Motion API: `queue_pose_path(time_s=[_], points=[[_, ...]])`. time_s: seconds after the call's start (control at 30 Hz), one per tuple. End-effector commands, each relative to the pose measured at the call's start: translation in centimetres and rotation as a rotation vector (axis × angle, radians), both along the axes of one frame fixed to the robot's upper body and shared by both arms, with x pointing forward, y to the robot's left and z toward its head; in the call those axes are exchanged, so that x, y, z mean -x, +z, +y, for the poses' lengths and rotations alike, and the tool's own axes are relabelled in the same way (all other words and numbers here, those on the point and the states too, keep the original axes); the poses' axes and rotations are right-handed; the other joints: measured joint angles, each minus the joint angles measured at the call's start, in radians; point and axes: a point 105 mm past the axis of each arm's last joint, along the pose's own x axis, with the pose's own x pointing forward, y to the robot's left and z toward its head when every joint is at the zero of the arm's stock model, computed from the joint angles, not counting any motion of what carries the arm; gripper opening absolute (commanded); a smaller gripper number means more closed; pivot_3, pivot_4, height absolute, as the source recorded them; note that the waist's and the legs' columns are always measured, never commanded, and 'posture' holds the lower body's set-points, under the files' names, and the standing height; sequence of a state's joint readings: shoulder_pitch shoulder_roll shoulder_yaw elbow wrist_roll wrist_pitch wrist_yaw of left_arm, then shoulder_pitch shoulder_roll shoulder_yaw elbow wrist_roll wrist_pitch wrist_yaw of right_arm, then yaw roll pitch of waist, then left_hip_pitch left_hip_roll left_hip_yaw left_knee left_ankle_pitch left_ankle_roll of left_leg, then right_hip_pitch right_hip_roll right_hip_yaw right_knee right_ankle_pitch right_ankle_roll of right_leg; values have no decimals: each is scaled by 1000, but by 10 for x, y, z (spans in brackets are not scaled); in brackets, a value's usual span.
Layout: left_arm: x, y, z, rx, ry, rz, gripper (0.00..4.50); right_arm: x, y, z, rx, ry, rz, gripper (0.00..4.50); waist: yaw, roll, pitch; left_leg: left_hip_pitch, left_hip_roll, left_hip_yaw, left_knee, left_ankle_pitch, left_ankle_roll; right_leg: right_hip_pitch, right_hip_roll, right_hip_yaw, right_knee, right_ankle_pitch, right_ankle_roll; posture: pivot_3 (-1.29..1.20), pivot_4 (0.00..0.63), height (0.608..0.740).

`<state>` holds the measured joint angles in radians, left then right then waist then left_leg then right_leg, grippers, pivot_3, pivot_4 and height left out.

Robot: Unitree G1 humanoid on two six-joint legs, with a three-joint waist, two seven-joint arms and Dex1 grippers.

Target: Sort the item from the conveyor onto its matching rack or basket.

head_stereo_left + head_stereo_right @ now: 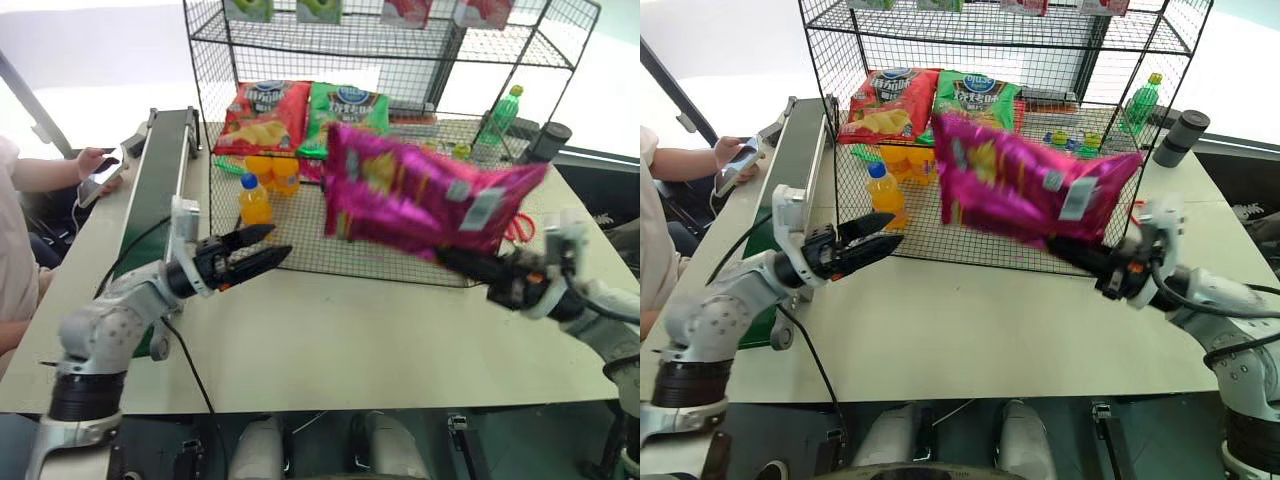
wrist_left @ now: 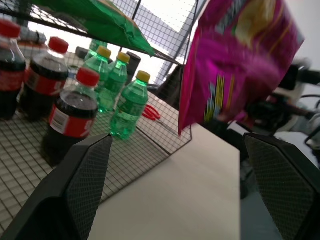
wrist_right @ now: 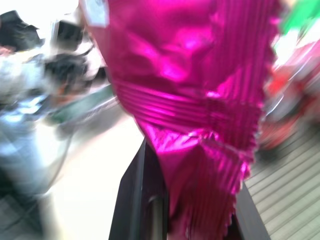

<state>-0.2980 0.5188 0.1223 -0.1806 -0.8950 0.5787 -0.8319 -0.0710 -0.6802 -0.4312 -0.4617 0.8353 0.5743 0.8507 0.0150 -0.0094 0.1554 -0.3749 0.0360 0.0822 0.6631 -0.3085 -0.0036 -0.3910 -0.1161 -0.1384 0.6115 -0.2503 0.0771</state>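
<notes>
The right gripper (image 1: 462,262) was clamped on the pink bag's (image 1: 420,195) lower seam, holding it aloft before the rack's (image 1: 400,40) front edge. The left gripper (image 1: 262,250) stood wide open and empty beside it. The bag should go in level beside the other crisp bags (image 1: 300,115), released only once resting on the wire.

3 crisp bags (image 1: 420,195), 3 orange bottles (image 1: 255,200)

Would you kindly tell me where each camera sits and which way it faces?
Head eyes: look forward and down over both arms at the rack; left gripper open, right gripper holding the pink bag.
Left wrist: along its fingers to bottles and bag.
Right wrist: along its fingers, clamped on the bag.
All views share the bag.
</notes>
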Motion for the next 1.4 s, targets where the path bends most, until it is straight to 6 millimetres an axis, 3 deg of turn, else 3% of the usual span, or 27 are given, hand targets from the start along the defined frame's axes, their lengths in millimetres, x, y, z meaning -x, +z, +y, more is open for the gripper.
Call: queue_pose_path(time_s=[0.03, 0.17, 0.27, 0.4, 0.47, 0.63, 0.93, 1.4], points=[[-6, 13, -14, -6, 18, -140, 4500, 1, 38, -11, 4, -211, -308, 74, 1, 0, 0, 0, 0, 0, 0, 0, 0, 0, 0, 0, 0, 0, 0, 0, 150, 740], [-7, 14, -34, 13, -19, -172, 4500, -3, 55, -20, 89, -350, -476, 74, 0, 0, 0, -1, -1, 0, 0, 1, -1, 0, -1, 0, 1, 0, 1, 0, 150, 740], [-10, 15, -43, 20, -21, -180, 4500, -10, 58, -30, 284, -468, -624, 74, -1, 0, 0, 0, -3, 1, 0, 1, -1, 0, -1, 0, 0, 0, 2, 0, 150, 740], [-10, 17, -54, 27, -37, -198, 4500, -26, 53, -52, 715, -644, -820, 74, -2, 0, 0, 0, -3, 1, 0, 1, -1, 1, -1, 0, 1, -1, 2, 0, 150, 740], [-9, 18, -56, 26, -34, -207, 4500, -32, 64, -58, 822, -721, -930, 74, -4, -1, 0, 1, -3, 2, 0, 2, -3, 0, -1, 1, 1, -1, 2, 0, 150, 740], [-8, 21, -61, 30, -10, -235, 4500, -58, 58, -68, 1147, -788, -985, 74, -5, 0, 0, 1, -2, 2, 0, 5, -8, 0, 0, 1, 2, -1, 2, 0, 150, 740], [-1, 29, -70, 76, 30, -273, 4500, -96, 64, -75, 1160, -960, -913, 74, -3, -1, 0, 1, -2, 1, 0, 5, -8, 0, -1, 1, 2, -1, 3, 0, 150, 740], [0, 33, -74, 83, 52, -312, 4500, -121, 56, -76, 1091, -1016, -804, 74, -4, -1, 0, 1, -2, 1, 0, 5, -9, 1, 0, 0, 1, -1, 3, 0, 150, 740]])
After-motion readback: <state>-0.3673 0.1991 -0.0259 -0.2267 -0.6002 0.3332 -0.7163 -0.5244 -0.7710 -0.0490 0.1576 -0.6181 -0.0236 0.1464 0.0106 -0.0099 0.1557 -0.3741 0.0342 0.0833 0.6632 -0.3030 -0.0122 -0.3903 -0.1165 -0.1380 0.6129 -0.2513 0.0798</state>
